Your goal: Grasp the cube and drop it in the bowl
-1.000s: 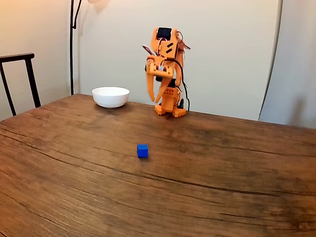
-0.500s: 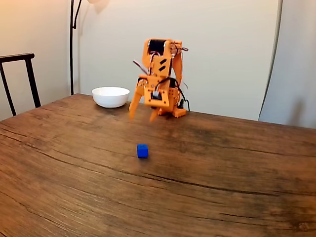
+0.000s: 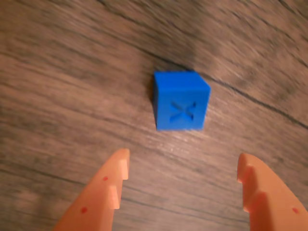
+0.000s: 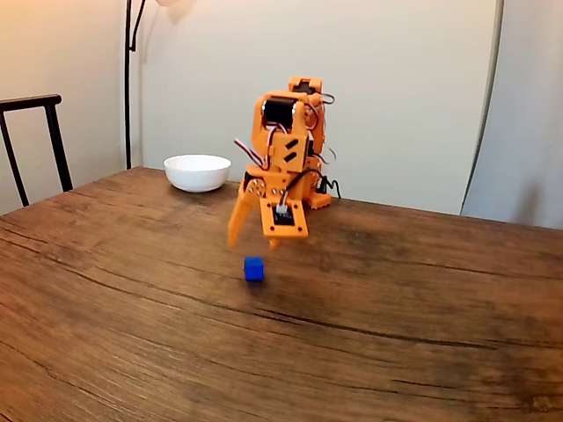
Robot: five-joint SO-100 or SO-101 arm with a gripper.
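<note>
While the gripper [image 4: 253,239] is hanging spread wide just above and behind the cube [image 4: 254,268], nothing is being held; in the wrist view its two orange fingertips [image 3: 118,168] are standing well apart at the bottom of the frame, gripper [image 3: 183,171] open and empty, with the cube [image 3: 180,101] lying ahead of the gap between them and not touching either one.

The cube is sitting flat on the table [image 4: 396,308], on bare wood, turned slightly so that one vertical edge is facing the camera at the left. Its near face is carrying a shallow pressed X. From the cube, the bowl [image 4: 197,172] is lying well away toward the far edge of the table and to the left in the fixed view, beside the arm's base.

The cube is looking like a small solid plastic block: probably light, rigid and not fragile, with smooth faces that may be a little slippery. I would judge the best hold to be across two opposite flat side faces, low and centred, with the jaws squared to those faces first. Pinching across the corners is risking the cube twisting or squirting out.
</note>
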